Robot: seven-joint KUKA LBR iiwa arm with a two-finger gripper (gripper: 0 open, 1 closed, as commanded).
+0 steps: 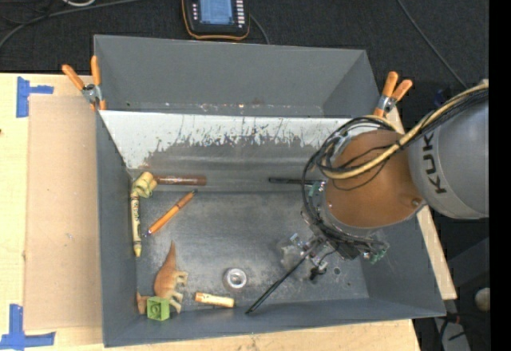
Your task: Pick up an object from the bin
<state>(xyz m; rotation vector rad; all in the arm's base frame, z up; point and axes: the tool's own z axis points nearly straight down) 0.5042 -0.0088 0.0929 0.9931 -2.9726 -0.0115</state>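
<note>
My gripper (318, 252) is low in the bin's right front part, under the orange wrist cover. A thin black rod (275, 290) lies slanted on the floor, its upper end right at the gripper and its lower end toward the front wall. A small silver ring (235, 278) lies flat on the floor to the gripper's left, apart from it.
Along the left side lie an orange pencil (171, 213), a brown stick (182, 180), a yellow-green crayon (136, 228), an orange toy dinosaur (168, 276), a green cube (157, 309) and a pale short cylinder (215, 301). A dark thin stick (286, 179) lies by the back wall.
</note>
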